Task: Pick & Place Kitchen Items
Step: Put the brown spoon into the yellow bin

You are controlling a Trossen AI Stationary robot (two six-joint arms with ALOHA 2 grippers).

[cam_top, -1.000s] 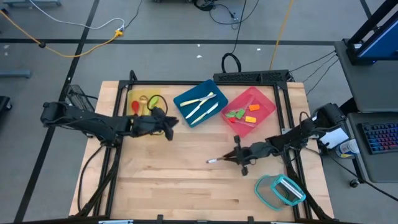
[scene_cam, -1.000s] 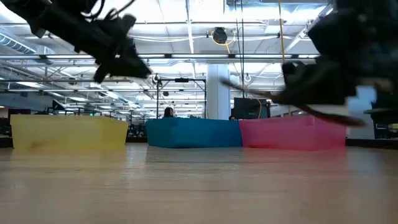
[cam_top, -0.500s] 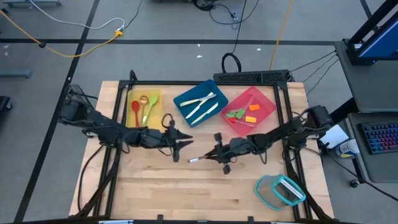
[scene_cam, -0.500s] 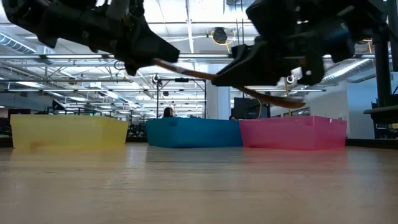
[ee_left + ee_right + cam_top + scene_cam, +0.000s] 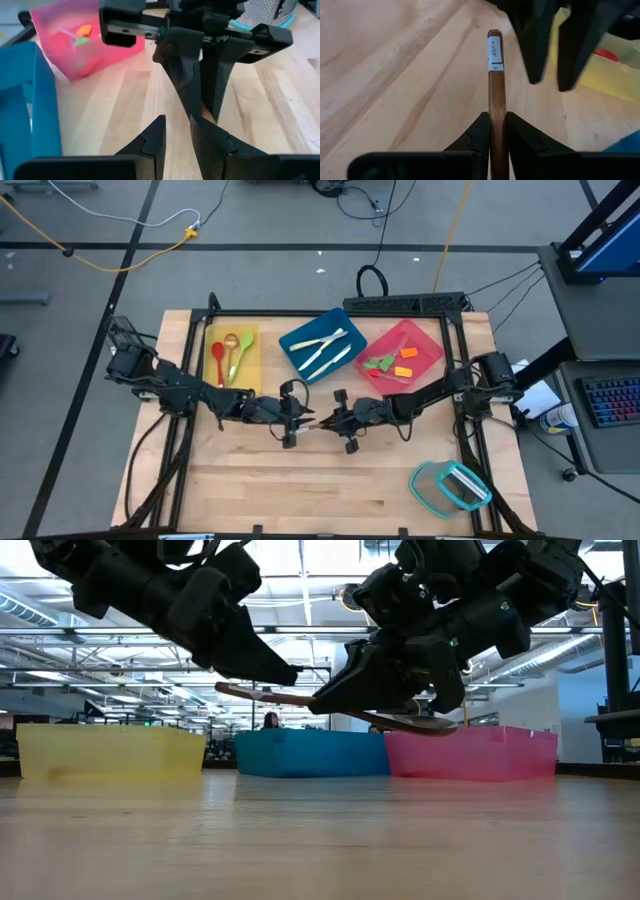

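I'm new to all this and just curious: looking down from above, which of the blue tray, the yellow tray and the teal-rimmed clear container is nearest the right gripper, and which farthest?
From the right gripper, mid-table, holding the wooden spoon:
1. Blue tray, just behind it.
2. Yellow tray, back left, and teal-rimmed container, front right: too close to call.

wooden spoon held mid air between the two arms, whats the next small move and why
Probably the left pincer should close on the wooden spoon handle tip. The right pincer is shut on the handle above the table, and the left pincer's fingers stand open at its labelled end, a handover not yet done.
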